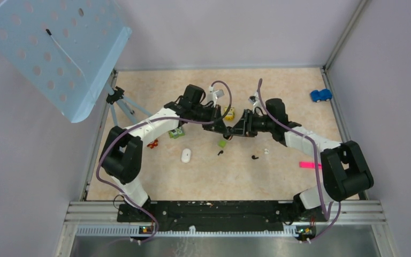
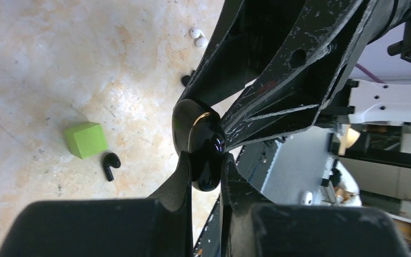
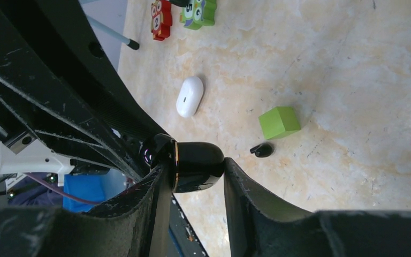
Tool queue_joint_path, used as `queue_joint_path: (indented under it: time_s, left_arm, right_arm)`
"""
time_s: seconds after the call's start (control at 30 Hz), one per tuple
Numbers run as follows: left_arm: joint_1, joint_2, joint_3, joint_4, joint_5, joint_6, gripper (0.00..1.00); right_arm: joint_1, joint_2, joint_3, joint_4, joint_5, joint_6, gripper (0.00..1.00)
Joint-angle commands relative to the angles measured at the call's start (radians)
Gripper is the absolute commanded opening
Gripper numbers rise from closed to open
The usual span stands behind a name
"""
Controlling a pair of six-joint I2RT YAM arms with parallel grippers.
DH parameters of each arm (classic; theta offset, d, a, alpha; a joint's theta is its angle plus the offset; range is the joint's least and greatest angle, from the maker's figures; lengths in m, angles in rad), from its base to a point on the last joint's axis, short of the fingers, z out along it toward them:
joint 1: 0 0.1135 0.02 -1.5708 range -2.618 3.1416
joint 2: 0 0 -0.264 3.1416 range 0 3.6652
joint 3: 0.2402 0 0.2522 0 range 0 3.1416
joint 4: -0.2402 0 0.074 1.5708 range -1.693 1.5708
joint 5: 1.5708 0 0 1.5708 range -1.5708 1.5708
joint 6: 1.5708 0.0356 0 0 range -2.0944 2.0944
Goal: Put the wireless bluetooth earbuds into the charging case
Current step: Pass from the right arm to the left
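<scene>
Left tool (image 1: 222, 128): you've got it clamped on the charging case (image 2: 206, 155). In the left wrist view its fingers (image 2: 184, 182) pinch the case's lower end.
Right tool (image 1: 240, 129): partly open around the same case from the opposite side. Its fingers (image 3: 241, 187) sit on either side of the glossy black shell with the gold seam.
Charging case: hanging above the worktop (image 1: 278, 182) between the two tool tips, roughly mid-worktop. I honestly can't tell if the lid is cracked open or not.
Left earbud (image 1: 220, 153): lying on the worktop just beside the green cube (image 1: 222, 143), on its near side, almost right under the tools.
Right earbud (image 1: 255, 157): also flat on the worktop, off to the right and close to some small white bits (image 1: 266, 151).
Left-side clutter: a white oval pod (image 1: 186, 155) lies left of the earbuds. The owl block (image 1: 177, 133) and red block (image 1: 152, 143) sit tucked by your left forearm.
Behind the tools: a yellow toy (image 1: 229, 113) sits just past the tips.
Right edge: a blue toy car (image 1: 321, 95) is parked in the far corner near the side rail (image 1: 342, 123). A pink strip (image 1: 310, 165) lies by the right elbow.
Left edge: a tripod (image 1: 120, 101) stands against the rail, and a pale blue perforated panel (image 1: 53, 53) overhangs that far corner.
Open room: bare worktop runs from the earbuds back to the black base rail (image 1: 208, 211). There's another bare band along the far wall.
</scene>
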Motion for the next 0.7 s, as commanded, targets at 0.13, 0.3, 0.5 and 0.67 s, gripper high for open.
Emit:
queue_joint_path:
  time_s: [0.13, 0.3, 0.5, 0.67]
  left_arm:
    - [0.072, -0.074, -0.091, 0.173, 0.132, -0.139, 0.0]
    - [0.1, -0.088, -0.144, 0.248, 0.15, -0.193, 0.0]
    - [0.114, -0.1, -0.162, 0.25, 0.138, -0.201, 0.0]
    - [0.124, -0.11, -0.181, 0.254, 0.125, -0.213, 0.0]
  right_arm:
    - [-0.009, -0.081, 0.019, -0.006, 0.06, -0.03, 0.43]
    - [-0.009, -0.117, 0.025, -0.051, 0.111, -0.052, 0.46]
    - [-0.009, -0.178, 0.038, -0.17, 0.289, -0.109, 0.49]
    - [-0.008, -0.261, 0.028, -0.376, 0.587, -0.215, 0.57]
